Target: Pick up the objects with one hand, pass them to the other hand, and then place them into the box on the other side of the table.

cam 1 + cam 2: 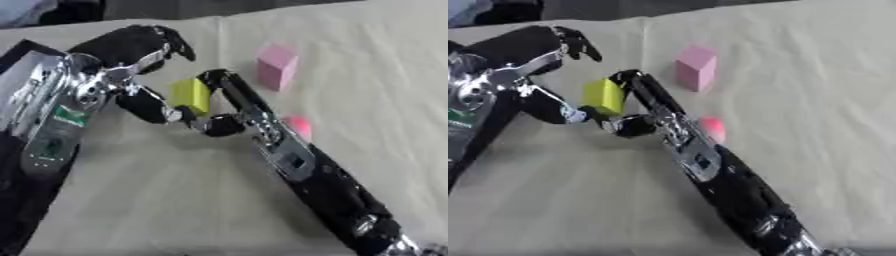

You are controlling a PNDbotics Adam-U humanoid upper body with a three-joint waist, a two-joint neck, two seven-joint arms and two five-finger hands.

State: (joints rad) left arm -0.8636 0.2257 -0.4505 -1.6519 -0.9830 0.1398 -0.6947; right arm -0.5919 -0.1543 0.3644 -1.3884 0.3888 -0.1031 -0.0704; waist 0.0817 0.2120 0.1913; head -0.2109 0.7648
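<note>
Right arm, black with silver joints, enters from the lower right corner and runs diagonally up toward the middle of the surface, which is covered in a pale beige, slightly creased cloth. Right hand meets the left hand at mid-frame, and the yellow block sits between the two. The block is a small, plain yellow cuboid, tilted, raised off the cloth. Fingers of the right hand curl round its right side and lower edge; only the thumb of the left hand is at its lower edge, the other fingers standing clear of it. Just beside the right wrist lies a small pink rounded object, partly hidden. Farther off stands a pink block, upright, apart from both hands. Left forearm carries a green label; its writing is unreadable. Dark background lies beyond the far edge.
</note>
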